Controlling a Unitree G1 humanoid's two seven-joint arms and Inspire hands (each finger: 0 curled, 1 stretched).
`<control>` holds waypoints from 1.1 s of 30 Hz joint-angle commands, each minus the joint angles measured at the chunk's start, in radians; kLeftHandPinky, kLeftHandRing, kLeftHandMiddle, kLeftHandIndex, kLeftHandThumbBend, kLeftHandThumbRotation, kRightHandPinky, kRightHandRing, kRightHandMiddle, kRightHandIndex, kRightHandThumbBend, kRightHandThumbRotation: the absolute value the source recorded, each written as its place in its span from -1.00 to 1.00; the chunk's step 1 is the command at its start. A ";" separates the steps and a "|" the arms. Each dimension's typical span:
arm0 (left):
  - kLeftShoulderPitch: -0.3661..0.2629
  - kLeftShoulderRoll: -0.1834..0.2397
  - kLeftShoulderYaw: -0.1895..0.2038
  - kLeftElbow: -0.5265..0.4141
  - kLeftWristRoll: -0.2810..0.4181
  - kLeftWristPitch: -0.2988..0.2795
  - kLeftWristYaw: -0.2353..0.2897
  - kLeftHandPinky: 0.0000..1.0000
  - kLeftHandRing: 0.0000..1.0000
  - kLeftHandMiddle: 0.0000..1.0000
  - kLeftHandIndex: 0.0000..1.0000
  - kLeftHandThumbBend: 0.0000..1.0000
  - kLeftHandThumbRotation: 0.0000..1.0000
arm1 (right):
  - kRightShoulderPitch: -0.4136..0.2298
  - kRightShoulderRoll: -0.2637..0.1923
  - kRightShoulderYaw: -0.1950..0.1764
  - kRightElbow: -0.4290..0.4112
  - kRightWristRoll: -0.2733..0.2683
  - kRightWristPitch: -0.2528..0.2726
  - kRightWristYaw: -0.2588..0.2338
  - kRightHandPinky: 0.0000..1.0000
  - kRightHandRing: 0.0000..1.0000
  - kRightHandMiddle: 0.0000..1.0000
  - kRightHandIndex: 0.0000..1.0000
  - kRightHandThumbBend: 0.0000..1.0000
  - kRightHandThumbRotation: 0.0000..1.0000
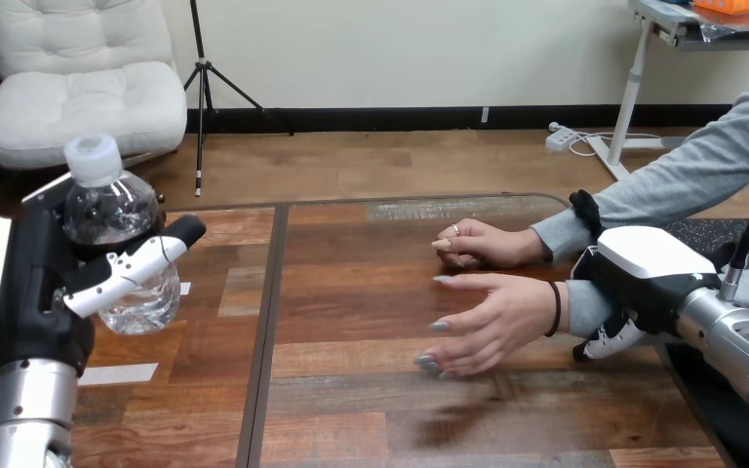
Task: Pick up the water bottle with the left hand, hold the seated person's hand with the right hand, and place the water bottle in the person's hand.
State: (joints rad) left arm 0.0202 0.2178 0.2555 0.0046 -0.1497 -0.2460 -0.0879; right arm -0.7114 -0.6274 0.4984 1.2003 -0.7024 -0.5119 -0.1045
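Note:
My left hand is raised over the table's left side, its fingers and thumb curled round a clear water bottle with a white cap, held upright. At the right, the person's hand reaches left, palm sideways and fingers spread, a little above the table. My right hand lies over that arm just behind the wrist, with its fingers curled under the grey sleeve. The bottle and the person's hand are far apart.
The person's other hand rests on the wooden table just behind the outstretched one. White tape strips lie on the table at the left. A dark seam runs front to back through the tabletop.

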 commanded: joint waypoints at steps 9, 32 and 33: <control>-0.037 0.007 0.004 -0.065 -0.002 -0.016 0.000 -0.39 -0.27 -0.19 -0.18 0.41 -1.00 | -0.025 0.022 -0.029 -0.027 0.029 -0.019 -0.035 -0.74 -0.63 -0.50 -0.45 0.34 -1.00; -0.038 0.007 0.004 -0.068 -0.005 -0.008 0.000 -0.40 -0.28 -0.19 -0.18 0.41 -1.00 | -0.025 0.025 -0.041 -0.019 0.045 -0.034 -0.034 -0.65 -0.53 -0.38 -0.33 0.44 -1.00; -0.038 0.007 0.004 -0.068 -0.006 -0.007 0.000 -0.40 -0.28 -0.19 -0.18 0.41 -1.00 | -0.025 0.025 -0.041 -0.019 0.046 -0.034 -0.033 -0.63 -0.51 -0.36 -0.31 0.45 -1.00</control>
State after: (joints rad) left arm 0.0320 0.2178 0.2552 0.0045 -0.1506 -0.2447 -0.0884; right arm -0.7092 -0.6275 0.4964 1.2003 -0.6927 -0.5244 -0.1105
